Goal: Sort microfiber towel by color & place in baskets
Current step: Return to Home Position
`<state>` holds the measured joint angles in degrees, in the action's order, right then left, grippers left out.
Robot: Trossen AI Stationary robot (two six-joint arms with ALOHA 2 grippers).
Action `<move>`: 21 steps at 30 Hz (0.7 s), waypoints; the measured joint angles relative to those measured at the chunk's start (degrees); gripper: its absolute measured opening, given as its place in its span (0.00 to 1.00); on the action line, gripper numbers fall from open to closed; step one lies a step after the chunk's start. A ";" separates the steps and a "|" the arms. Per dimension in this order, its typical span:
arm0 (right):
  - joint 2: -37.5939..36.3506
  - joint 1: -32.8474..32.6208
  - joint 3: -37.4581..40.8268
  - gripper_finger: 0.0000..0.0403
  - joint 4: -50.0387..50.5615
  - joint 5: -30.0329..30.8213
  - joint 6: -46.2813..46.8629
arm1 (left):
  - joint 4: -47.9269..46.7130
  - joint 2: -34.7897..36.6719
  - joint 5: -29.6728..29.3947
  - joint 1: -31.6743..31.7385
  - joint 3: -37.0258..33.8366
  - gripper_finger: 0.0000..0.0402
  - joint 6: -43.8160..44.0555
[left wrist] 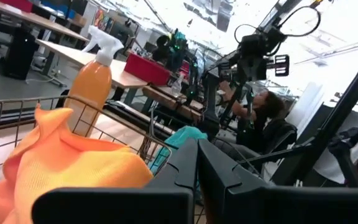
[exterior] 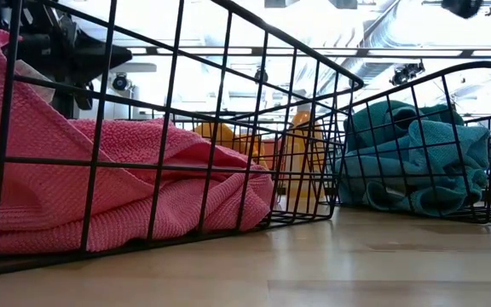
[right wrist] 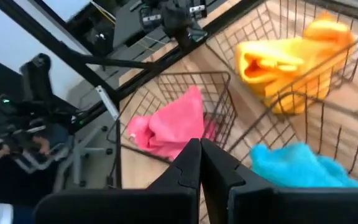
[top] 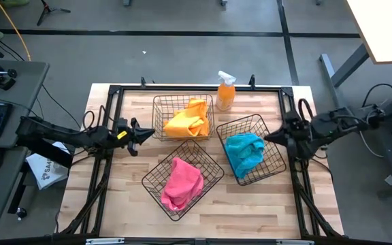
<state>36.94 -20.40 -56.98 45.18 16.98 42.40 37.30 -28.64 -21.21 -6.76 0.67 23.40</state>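
Three baskets [top: 154,112]; in the low view the yellow towel [exterior: 214,133] sits mostly hidden behind the pink towel [exterior: 101,179]. Left hand [top: 146,133] and right hand [top: 271,137] pinch closed, empty.

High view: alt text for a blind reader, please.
Three wire baskets on a table, by a spray bottle, hold a yellow-orange towel, a pink towel and a teal towel. The left gripper and right gripper sit shut at either side.
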 joint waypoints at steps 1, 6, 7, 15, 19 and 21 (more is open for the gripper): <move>-1.99 -1.48 2.37 0.00 -1.31 1.16 0.81 | -0.06 -0.02 0.00 0.00 0.00 0.00 0.00; -10.16 -6.01 18.63 0.00 -25.37 5.63 -5.83 | -0.15 -0.06 0.00 0.00 0.00 0.00 0.00; -10.93 -5.94 22.77 0.00 -33.41 5.63 -8.76 | -0.19 -0.07 0.00 0.00 0.00 0.00 0.00; -9.55 9.08 43.14 0.00 -72.77 -12.34 -13.85 | -0.20 -0.07 0.00 0.00 0.00 0.00 0.02; -10.53 18.76 44.94 0.00 -73.23 -22.32 -14.40 | -0.21 -0.06 0.01 0.00 0.00 0.00 0.00; -11.47 21.84 45.34 0.00 -72.06 -26.79 -16.12 | -0.22 -0.07 0.02 0.00 0.00 0.00 0.00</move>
<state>25.47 1.44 -11.64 -26.88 -9.82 26.28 37.08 -28.71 -21.19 -6.76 0.67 23.40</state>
